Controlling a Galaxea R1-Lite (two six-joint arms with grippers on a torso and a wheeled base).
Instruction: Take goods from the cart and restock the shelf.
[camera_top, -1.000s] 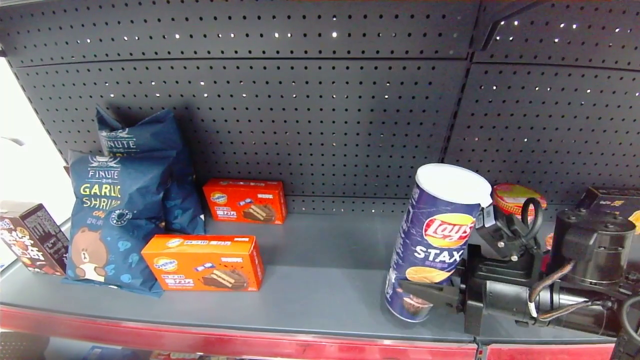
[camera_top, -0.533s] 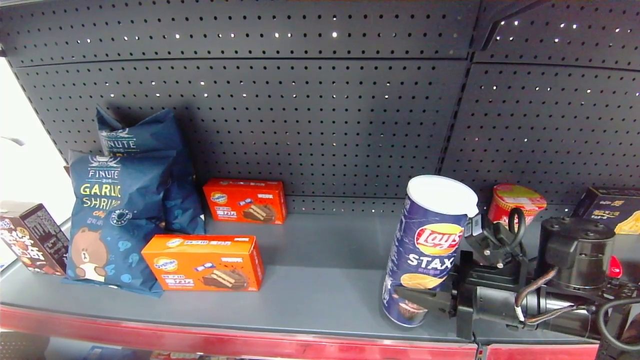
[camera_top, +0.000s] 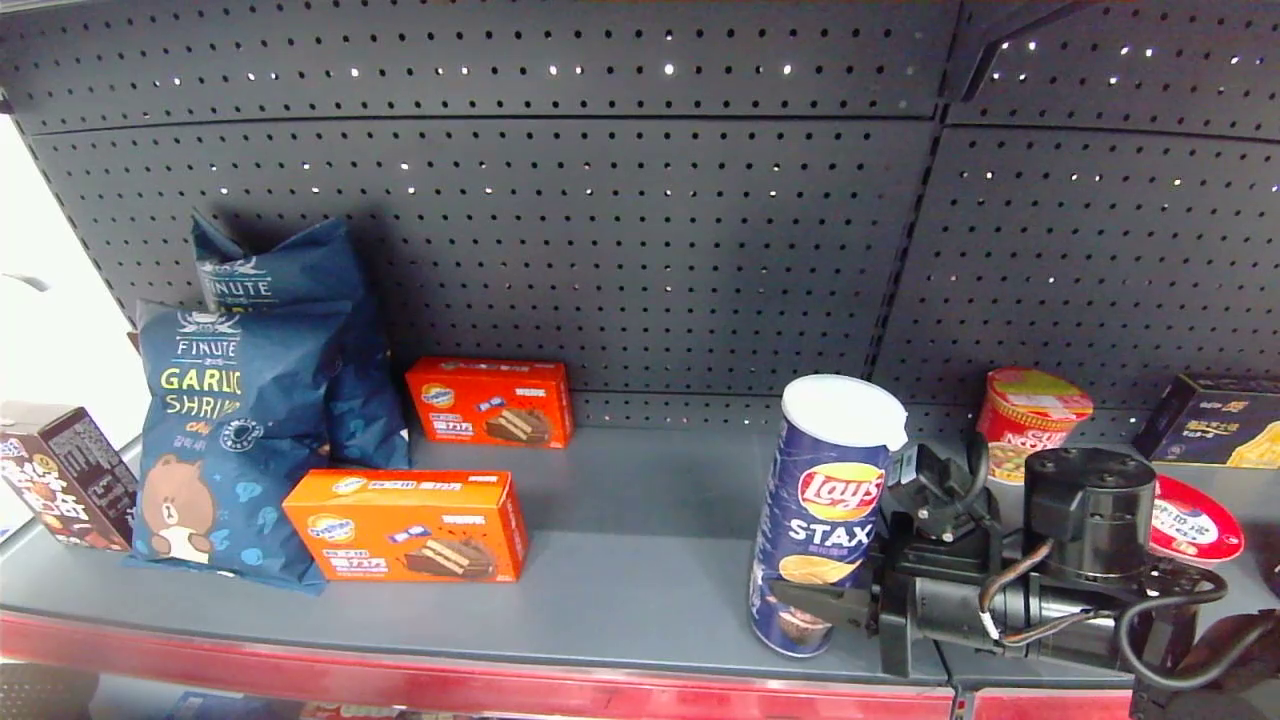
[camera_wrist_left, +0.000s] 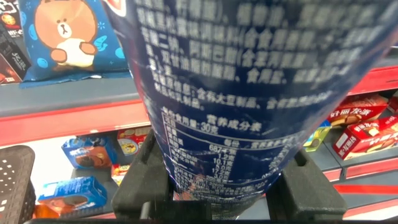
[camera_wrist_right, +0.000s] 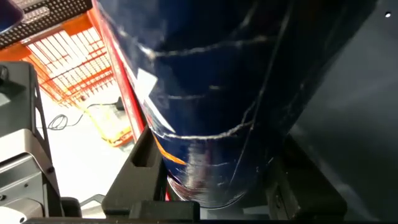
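Placing, I judge: my right pincer (camera_top: 815, 608) is clamped low on the potato chip can (camera_top: 825, 520), which stands upright near the shelf's (camera_top: 640, 590) front lip at 5 o'clock. I cannot tell whether its base touches. Next I should seat it, unclamp and back straight out. My left pincer (camera_wrist_left: 224, 186) grips a second can (camera_wrist_left: 249, 93). Orange wafer boxes (camera_top: 405, 525) sit at 9 o'clock, cup noodles (camera_top: 1035, 410) at 3, before a perforated back panel (camera_top: 600, 250).

Chips can (camera_top: 825, 500) lower, farther left
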